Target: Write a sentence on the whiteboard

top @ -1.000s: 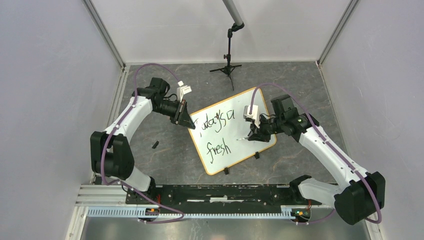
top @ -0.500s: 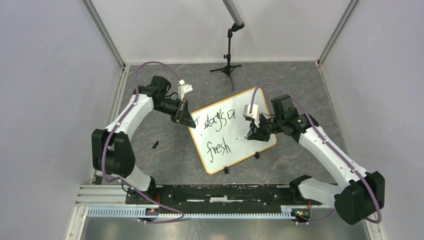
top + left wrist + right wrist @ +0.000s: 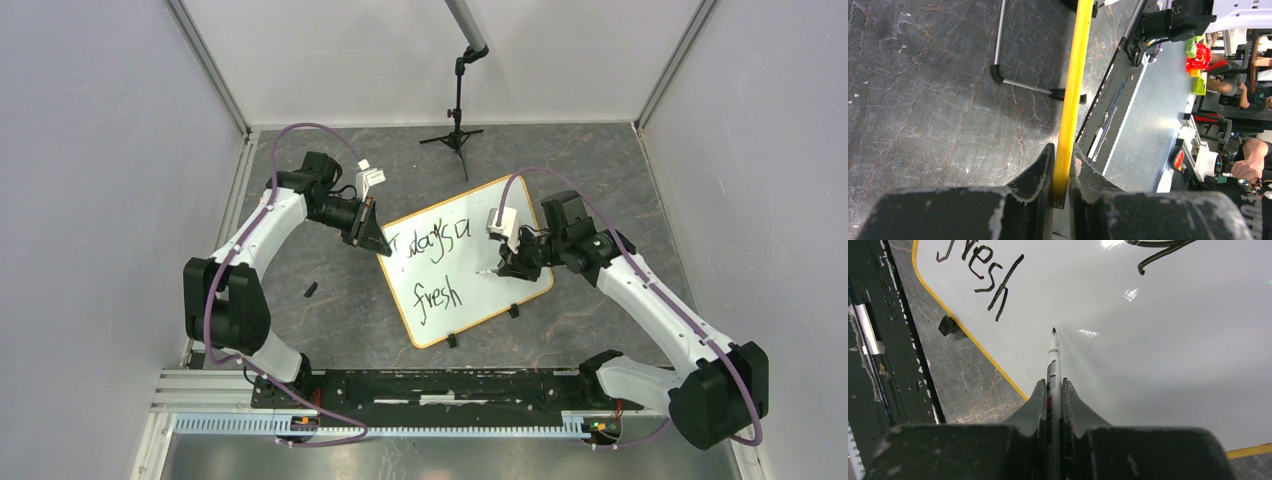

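Grey tabletop [image 3: 340, 320]: your left gripper [image 3: 1062, 175] clamps the whiteboard [image 3: 485, 300] rim [image 3: 1075, 75]; your right gripper [image 3: 1053, 405] pinches a marker [image 3: 1053, 352] over bare white beside the sentence [image 3: 438, 298].

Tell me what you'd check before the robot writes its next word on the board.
1. Marker gripped: ok. The right gripper is shut on the marker, which points straight out.
2. Cap off: ok. The black nib shows.
3. Board held: ok. The left gripper pinches the board by its yellow edge.
4. Room to write: ok. Bare white lies past the word "fresh", where the nib points.
5. Nib touching the board: cannot tell.
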Available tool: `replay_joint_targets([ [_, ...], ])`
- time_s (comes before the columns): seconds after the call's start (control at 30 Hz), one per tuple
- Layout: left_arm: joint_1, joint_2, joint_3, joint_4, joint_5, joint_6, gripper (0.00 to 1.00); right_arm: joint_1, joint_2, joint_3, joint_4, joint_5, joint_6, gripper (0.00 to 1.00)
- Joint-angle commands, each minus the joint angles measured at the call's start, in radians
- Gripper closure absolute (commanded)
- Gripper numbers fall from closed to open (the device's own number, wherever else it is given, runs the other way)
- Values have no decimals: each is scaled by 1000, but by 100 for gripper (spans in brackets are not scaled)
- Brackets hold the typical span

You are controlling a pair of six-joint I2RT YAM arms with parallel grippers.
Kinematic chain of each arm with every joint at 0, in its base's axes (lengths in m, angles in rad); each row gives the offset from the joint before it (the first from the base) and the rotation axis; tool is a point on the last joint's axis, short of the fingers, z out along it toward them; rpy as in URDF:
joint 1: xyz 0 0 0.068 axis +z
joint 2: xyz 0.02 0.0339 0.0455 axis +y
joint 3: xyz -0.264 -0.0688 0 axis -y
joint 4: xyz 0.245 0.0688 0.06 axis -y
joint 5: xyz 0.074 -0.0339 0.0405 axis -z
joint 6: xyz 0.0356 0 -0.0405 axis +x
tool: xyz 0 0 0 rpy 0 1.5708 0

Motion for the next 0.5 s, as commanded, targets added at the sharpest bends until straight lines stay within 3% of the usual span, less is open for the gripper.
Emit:
replay_joint_targets([
  [0.0, -9, 16, 18, 53, -120, 60, 97, 10, 6, 3, 35, 36, 11, 100],
  [0.47, -10, 5, 11, 53, -120, 62, 98, 66, 37, 19, 86, 78, 47, 100],
])
